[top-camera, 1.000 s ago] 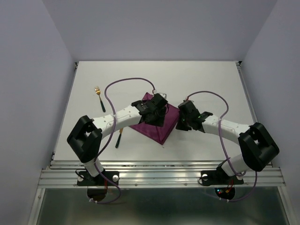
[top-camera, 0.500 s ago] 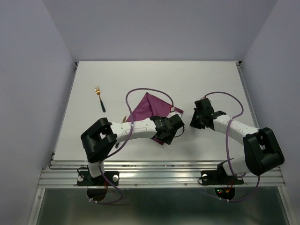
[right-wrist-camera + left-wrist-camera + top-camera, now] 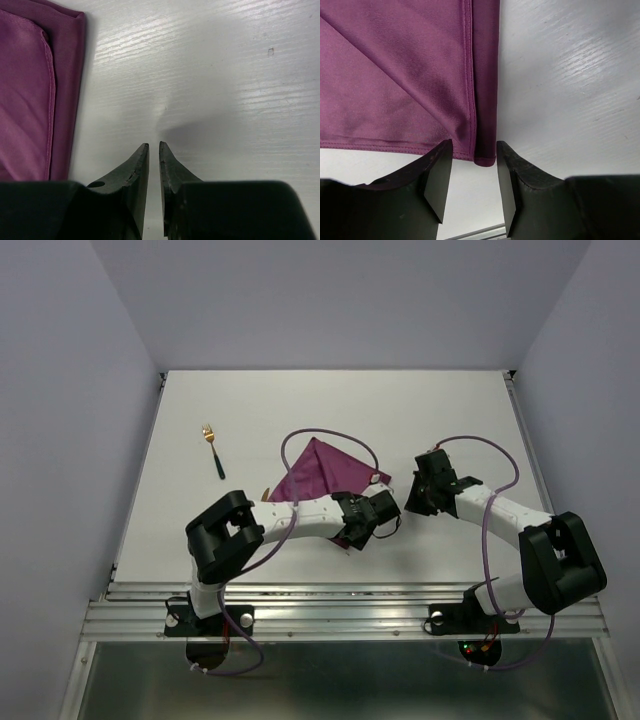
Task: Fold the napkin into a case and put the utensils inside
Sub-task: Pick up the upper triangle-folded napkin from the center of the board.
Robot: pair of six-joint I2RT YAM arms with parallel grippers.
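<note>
where the napkin (image 3: 325, 472) lies folded, left fingers (image 3: 437, 170) straddle its corner

though it is folded over into flat plum layers, the napkin is not yet a narrow case; it lies near the middle of the counter (image 3: 450, 410). the left fingers stand spread at its five o'clock corner, one on each side of the hemmed tip, pinching nothing. the right fingers (image 3: 137, 170) sit at the napkin's three o'clock, almost pressed together with a thin slit between, gripping nothing. the fork (image 3: 212, 447) lies well apart at ten o'clock.
</note>
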